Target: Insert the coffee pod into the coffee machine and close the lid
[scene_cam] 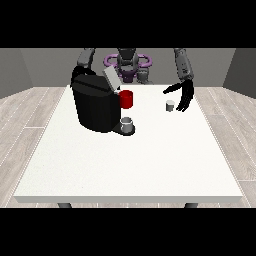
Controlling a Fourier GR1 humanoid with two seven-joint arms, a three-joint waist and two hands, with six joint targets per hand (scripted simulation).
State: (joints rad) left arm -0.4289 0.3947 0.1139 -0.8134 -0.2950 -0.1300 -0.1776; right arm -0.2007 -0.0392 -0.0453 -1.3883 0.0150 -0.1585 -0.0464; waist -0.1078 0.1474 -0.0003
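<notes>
Right now, from where I stand, the bulky black coffee machine [95, 106] sits at the left of the white table [130, 170], its grey lid [112, 79] tilted up and open, a red part [126, 99] showing at its front and a small grey cup [127, 124] on its tray. A black hand shows partly behind the machine on that side. Further right, the small grey coffee pod [170, 105] stands on the table, well apart from the machine. Just beside it, the black hand at the view's right [183, 95] hovers, fingers spread and curved, holding nothing. I'd judge this the reach-to-grasp step: next it must close around the pod. No writing is legible.
</notes>
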